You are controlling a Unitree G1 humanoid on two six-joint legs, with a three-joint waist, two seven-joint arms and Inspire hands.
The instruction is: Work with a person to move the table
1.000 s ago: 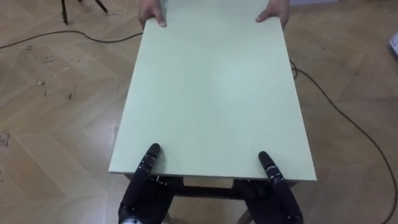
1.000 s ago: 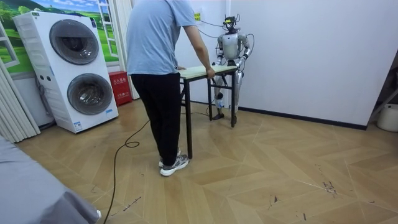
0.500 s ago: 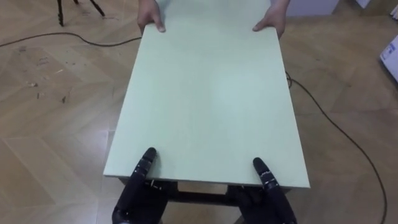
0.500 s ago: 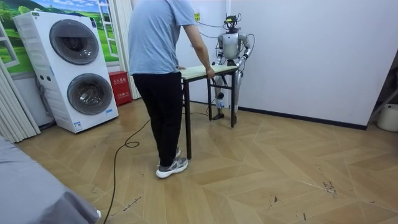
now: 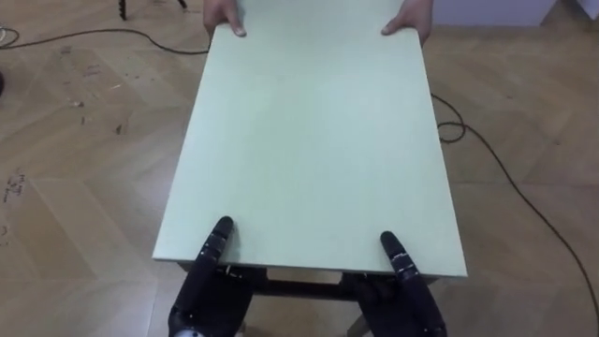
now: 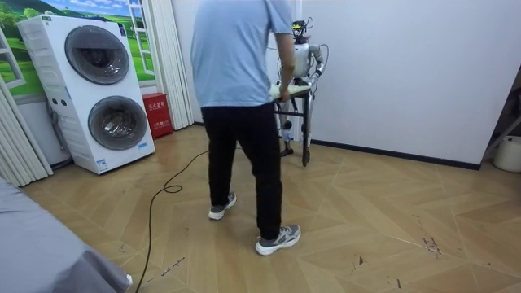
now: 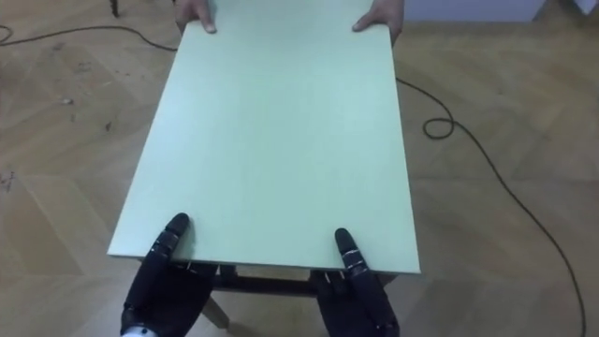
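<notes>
The table (image 5: 309, 140) has a pale green top that runs away from me, also seen in the right eye view (image 7: 271, 140). My left hand (image 5: 208, 281) holds its near edge at the left, thumb on top and palm below. My right hand (image 5: 409, 292) grips the near edge at the right in the same way. A person's two hands (image 5: 225, 17) (image 5: 410, 19) hold the far corners. In the room view the person (image 6: 240, 98) stands with their back to the camera, in front of the table's end (image 6: 286, 88), and I stand behind it by the white wall.
A dark cable (image 5: 510, 178) winds over the wood floor right of the table. A tripod leg (image 5: 122, 7) shows at the top left. Stacked washing machines (image 6: 98, 89) and a red box (image 6: 156, 114) stand at the room view's left.
The person has stepped towards the room view's right, taking the table's far end along. The floor has shifted under the table in the eye view. Both my hands keep their hold.
</notes>
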